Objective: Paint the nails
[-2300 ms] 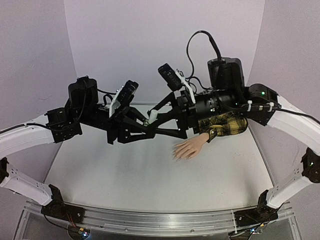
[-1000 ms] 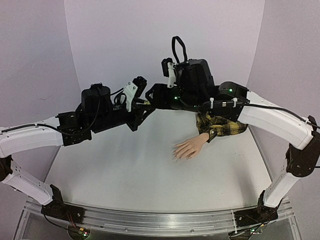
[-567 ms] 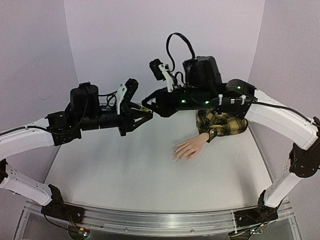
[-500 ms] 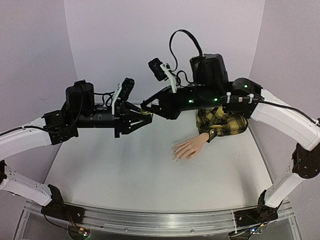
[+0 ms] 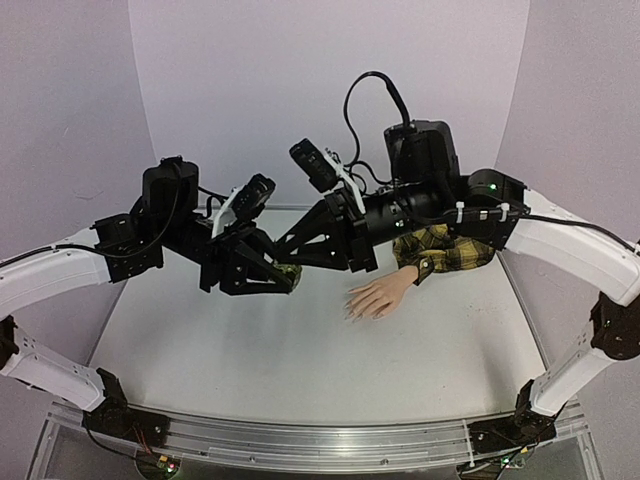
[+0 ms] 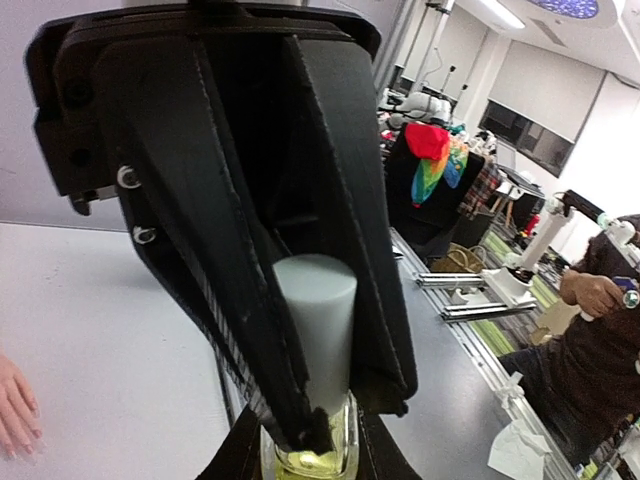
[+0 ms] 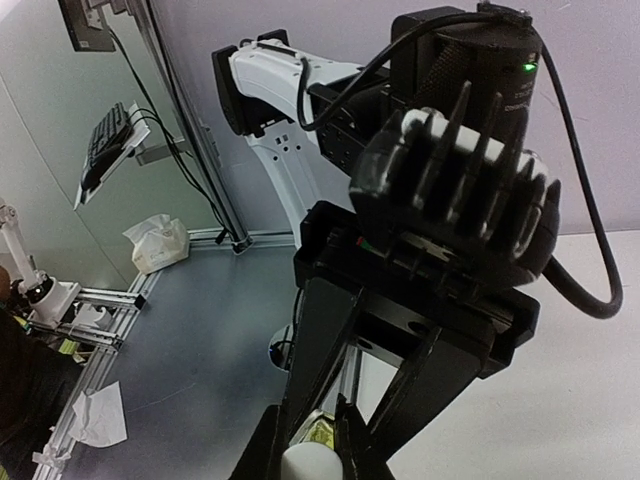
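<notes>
1. Overhead, the mannequin hand (image 5: 378, 296) lies palm down on the table (image 5: 300, 370). Its fingers point toward the robot's left and its yellow-and-black plaid sleeve (image 5: 452, 248) trails off on the other side.
2. The nails (image 5: 352, 314) are at the fingertips. They are too small to make out one by one.
3. The left pincer (image 6: 308, 464) is closed on a small yellowish bottle (image 6: 330, 455). Its two fingers press the glass from either side at the bottom of the left wrist view.
4. The right pincer (image 7: 306, 448) is closed on the bottle's white cap (image 6: 315, 310). Its black fingers clamp the cap's sides, and they fill most of the left wrist view.
5. The two pincers meet tip to tip around the bottle, near the mannequin hand, on the side its fingertips point to. They are raised above the table.
6. Neither pincer touches the mannequin hand. The nails lie apart from both sets of fingers, lower than the bottle and on its right-arm side.
7. The right arm reaches across above the sleeve and wrist of the mannequin hand.
</notes>
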You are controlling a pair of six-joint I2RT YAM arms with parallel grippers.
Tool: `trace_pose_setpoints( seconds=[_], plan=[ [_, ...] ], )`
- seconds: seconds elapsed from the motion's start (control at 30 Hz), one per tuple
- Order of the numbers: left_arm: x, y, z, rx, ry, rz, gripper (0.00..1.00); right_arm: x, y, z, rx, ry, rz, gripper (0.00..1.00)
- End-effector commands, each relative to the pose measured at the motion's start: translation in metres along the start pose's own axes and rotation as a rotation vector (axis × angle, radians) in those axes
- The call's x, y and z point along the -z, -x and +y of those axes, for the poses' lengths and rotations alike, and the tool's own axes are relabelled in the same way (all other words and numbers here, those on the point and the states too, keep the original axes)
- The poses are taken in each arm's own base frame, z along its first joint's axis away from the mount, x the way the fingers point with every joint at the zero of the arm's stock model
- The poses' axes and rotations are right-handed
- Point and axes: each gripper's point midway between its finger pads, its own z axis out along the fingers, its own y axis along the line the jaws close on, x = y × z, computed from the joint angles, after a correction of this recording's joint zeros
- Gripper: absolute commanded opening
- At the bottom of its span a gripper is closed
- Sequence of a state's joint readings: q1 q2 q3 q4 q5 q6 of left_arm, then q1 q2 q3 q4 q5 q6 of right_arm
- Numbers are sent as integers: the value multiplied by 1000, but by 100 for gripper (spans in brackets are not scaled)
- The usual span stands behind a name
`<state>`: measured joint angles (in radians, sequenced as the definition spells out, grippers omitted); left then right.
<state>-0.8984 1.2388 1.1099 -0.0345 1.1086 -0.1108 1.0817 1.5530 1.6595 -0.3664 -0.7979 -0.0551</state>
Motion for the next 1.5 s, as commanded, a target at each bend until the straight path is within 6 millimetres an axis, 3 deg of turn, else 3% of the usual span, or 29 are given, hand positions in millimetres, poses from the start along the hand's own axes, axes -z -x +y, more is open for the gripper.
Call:
trace_pose_setpoints(
  seconds=[0.0, 0.13, 0.27, 0.57, 0.7, 0.83, 1.03, 1.2, 1.47],
  plan=[
    [22, 51, 44, -199, 369, -125, 0, 18, 5, -24, -84, -262, -40, 26],
    [51, 57, 82, -223, 667, -178, 0, 45, 9, -65, -201, -549, -128, 63],
    [62, 54, 102, -238, 788, -165, 0, 56, 13, -83, -315, -660, -192, 82],
    [75, 54, 141, -150, 961, -192, 0, 66, 17, -121, -527, -858, -311, 90],
    [75, 56, 148, -118, 988, -202, 0, 74, 15, -138, -540, -980, -292, 77],
    [72, 60, 145, -128, 982, -219, 0, 66, 14, -148, -540, -1010, -255, 60],
    [65, 62, 143, -128, 959, -223, 0, 49, 15, -156, -538, -992, -224, 54],
    [64, 62, 143, -128, 957, -221, 0, 50, 16, -159, -523, -1011, -212, 37],
    [61, 64, 139, -128, 930, -238, 0, 43, 14, -156, -494, -980, -180, 19]
  ],
)
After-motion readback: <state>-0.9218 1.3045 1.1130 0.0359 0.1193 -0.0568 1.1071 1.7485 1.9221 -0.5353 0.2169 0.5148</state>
